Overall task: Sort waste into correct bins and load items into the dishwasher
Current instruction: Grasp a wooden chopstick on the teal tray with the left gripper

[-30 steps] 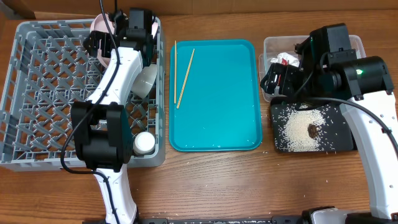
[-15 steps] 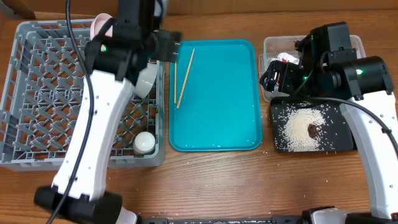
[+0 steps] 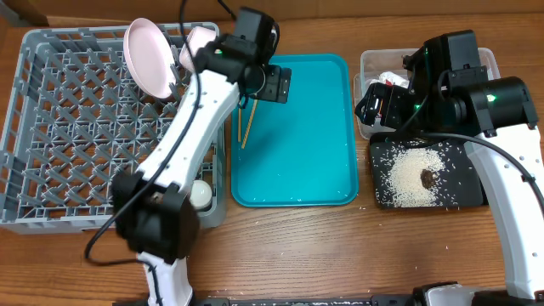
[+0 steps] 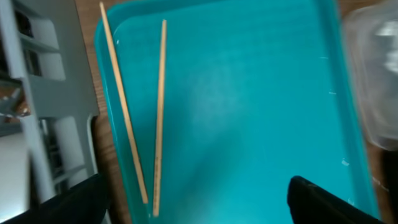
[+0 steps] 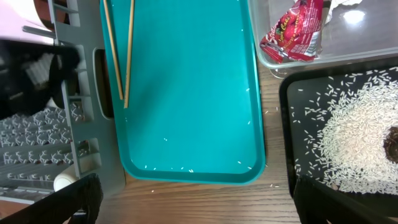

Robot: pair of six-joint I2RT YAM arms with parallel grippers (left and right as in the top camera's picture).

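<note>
Left gripper [image 3: 274, 85] hovered over teal tray [image 3: 314, 153], fingers spread wide, empty
Chopsticks [image 3: 245, 132] lay together at tray's 10 o'clock edge
Best: jaws square across both sticks, pinch mid-length
Right gripper [image 3: 380, 109] gaped, empty

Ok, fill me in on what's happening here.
The left tool hangs open over the two chopsticks on the teal tray, holding nothing. The right tool is open too, near the tub with the wrapper. Rice and a brown lump lie on the black tray. Plate and cup sit in the rack.
</note>
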